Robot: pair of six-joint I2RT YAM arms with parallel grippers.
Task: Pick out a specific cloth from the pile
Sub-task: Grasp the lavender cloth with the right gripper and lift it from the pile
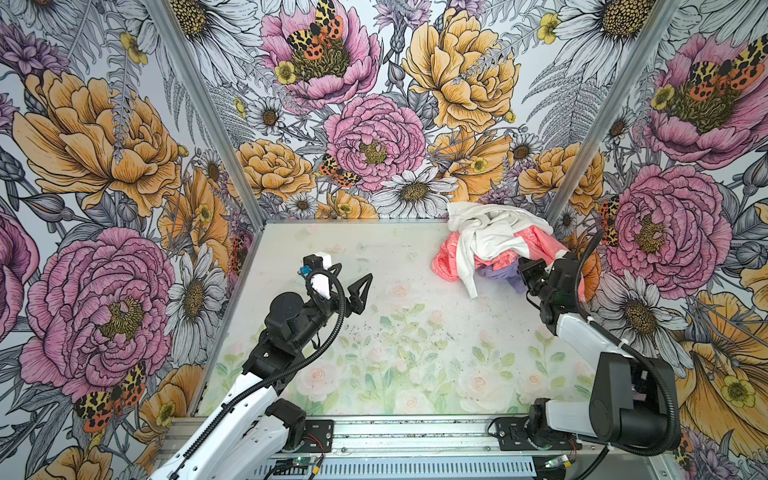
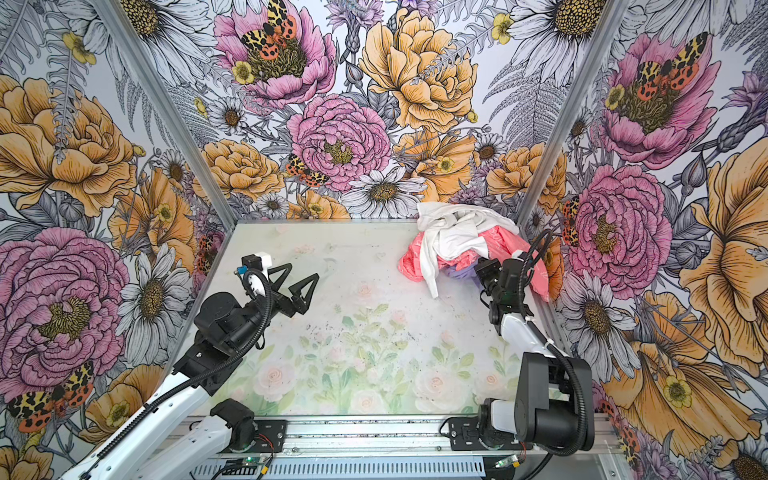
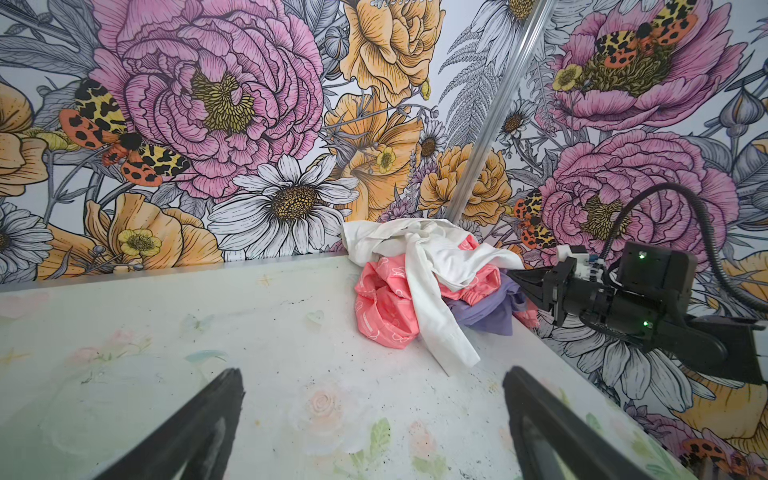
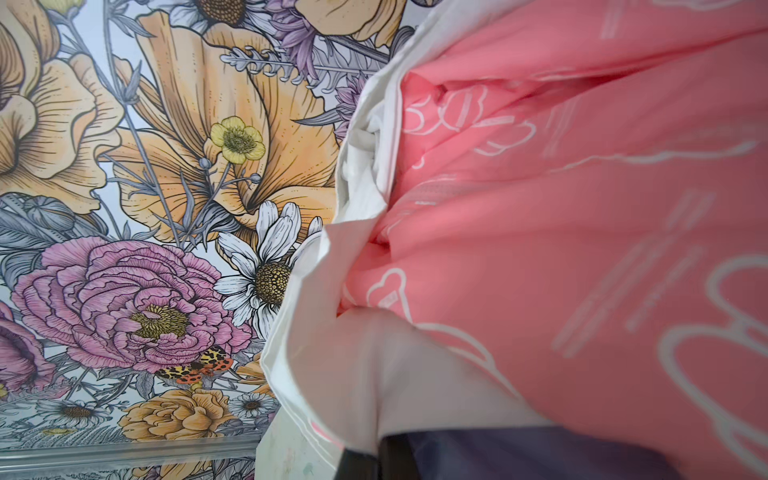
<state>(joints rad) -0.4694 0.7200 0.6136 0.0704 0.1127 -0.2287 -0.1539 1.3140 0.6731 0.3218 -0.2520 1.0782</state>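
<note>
The left tool (image 1: 349,276) hangs over the bare table (image 1: 415,332), its two jaws wide apart, holding nothing. Far across the table, the pile (image 1: 494,237) sits in the back right corner: a white garment (image 3: 428,257) on top, a pink cloth (image 3: 382,303) under it. The cloth (image 3: 486,311), plain purple, peeks out low at the pile's near edge. The right tool (image 3: 513,276) has its jaws together, tips pushed into the purple folds. I cannot tell if it pinches them.
</note>
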